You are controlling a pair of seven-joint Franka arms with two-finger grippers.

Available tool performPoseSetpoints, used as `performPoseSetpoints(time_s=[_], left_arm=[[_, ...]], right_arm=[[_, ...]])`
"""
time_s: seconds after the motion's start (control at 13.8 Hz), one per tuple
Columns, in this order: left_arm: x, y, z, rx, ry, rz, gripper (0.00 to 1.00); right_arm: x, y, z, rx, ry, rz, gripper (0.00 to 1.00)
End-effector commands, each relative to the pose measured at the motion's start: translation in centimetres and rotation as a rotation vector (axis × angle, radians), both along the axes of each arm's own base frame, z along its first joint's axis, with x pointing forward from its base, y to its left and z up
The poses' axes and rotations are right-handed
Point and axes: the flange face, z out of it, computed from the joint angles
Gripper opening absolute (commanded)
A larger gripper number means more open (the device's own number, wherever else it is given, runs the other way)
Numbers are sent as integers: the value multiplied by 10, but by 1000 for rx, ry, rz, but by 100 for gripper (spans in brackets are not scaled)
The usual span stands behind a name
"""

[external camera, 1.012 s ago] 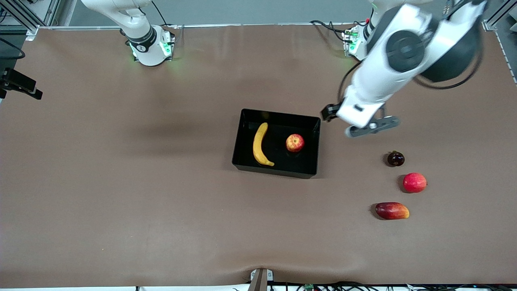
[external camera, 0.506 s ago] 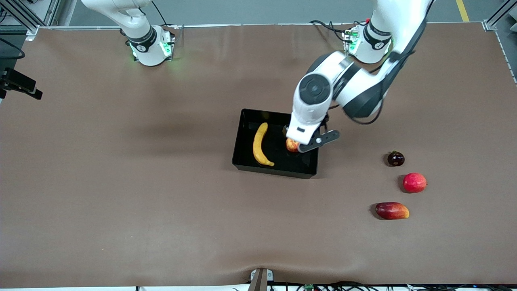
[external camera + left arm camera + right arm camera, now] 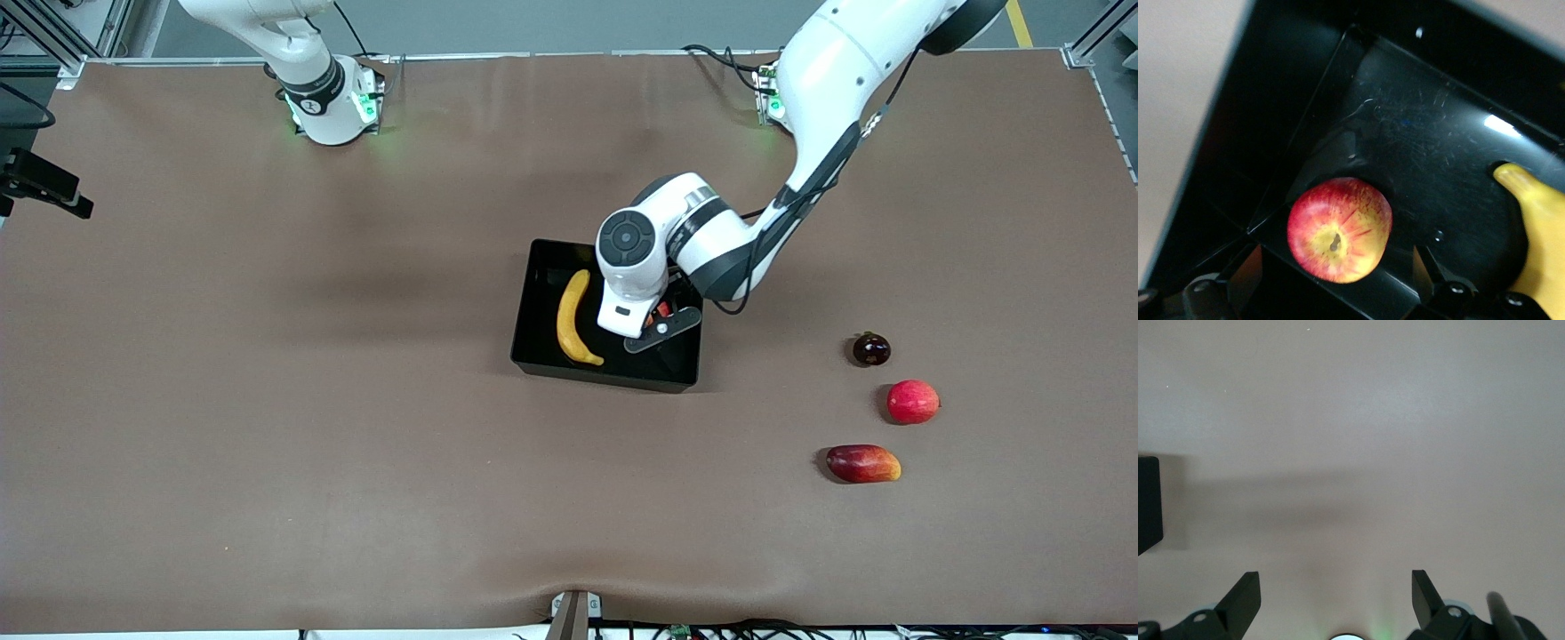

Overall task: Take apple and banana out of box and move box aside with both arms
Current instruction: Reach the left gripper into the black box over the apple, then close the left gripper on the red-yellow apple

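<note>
- I see the left gripper (image 3: 1337, 283) coming down above the box (image 3: 537, 302), jaws spread wide with the apple (image 3: 1339, 229) still below them, untouched on the box floor.
- The banana (image 3: 572, 317) lies in the same box, just beside that gripper, toward the right arm's end.
- My right gripper (image 3: 1336, 597) waits over bare table (image 3: 1358, 427), jaws apart, holding nothing.
</note>
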Motion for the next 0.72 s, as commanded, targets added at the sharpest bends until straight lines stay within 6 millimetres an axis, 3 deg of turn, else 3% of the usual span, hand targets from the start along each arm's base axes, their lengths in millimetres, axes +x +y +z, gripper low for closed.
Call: performPoseSetpoints(time_s=[0.0, 0.29, 0.36, 0.43, 0.51, 0.58, 0.65], left_arm=[[-8, 3, -20, 11, -32, 9, 100], [-20, 5, -34, 25, -12, -5, 100], [-20, 5, -35, 28, -12, -4, 77], [-21, 4, -34, 27, -14, 2, 35], [-19, 4, -31, 27, -17, 5, 6], [-18, 4, -27, 28, -22, 3, 0], [-16, 2, -23, 25, -29, 6, 0]], right_arm=[[1, 0, 7, -1, -14, 11, 100], [2, 4, 12, 1, -25, 12, 100], [2, 4, 13, -1, -26, 10, 100], [2, 0, 13, 4, -28, 7, 100], [3, 0, 11, 4, -25, 7, 100], [3, -2, 11, 4, -25, 6, 100], [3, -2, 11, 5, -25, 2, 100]])
